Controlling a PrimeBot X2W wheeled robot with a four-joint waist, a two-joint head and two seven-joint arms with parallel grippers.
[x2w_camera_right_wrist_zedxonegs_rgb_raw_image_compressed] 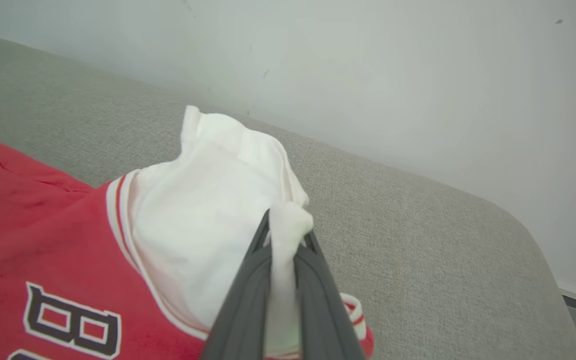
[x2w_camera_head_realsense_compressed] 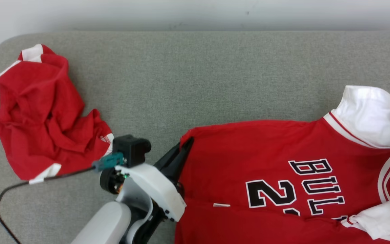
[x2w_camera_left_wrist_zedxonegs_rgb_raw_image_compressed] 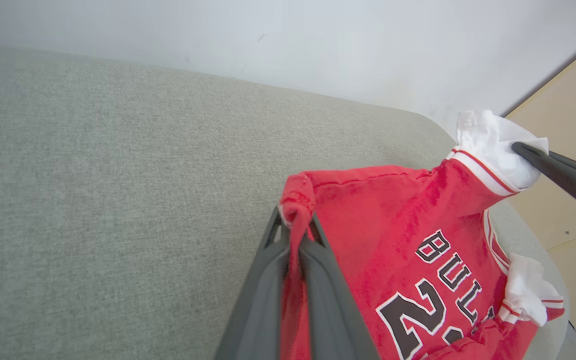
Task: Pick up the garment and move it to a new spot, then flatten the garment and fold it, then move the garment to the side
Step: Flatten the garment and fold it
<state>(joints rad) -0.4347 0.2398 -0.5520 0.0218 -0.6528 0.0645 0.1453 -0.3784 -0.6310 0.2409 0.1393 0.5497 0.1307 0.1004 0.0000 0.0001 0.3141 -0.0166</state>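
Left end effector (x2w_camera_left_wrist_zedxonegs_rgb_raw_image_compressed: 294,222) clamps the jersey (x2w_camera_head_realsense_compressed: 249,152) hem corner; right end effector (x2w_camera_right_wrist_zedxonegs_rgb_raw_image_compressed: 288,232) clamps its white sleeve. Jersey on the table (x2w_camera_head_realsense_compressed: 181,67), well right of the crumpled shirt (x2w_camera_head_realsense_compressed: 42,112). To flatten: pull apart evenly, lower taut.

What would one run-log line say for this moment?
left gripper: shut on jersey corner | right gripper: shut on white sleeve | other red garment: crumpled, apart

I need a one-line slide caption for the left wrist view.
The left gripper pinches a corner of the red jersey; right gripper holds its white sleeve, over a grey table.
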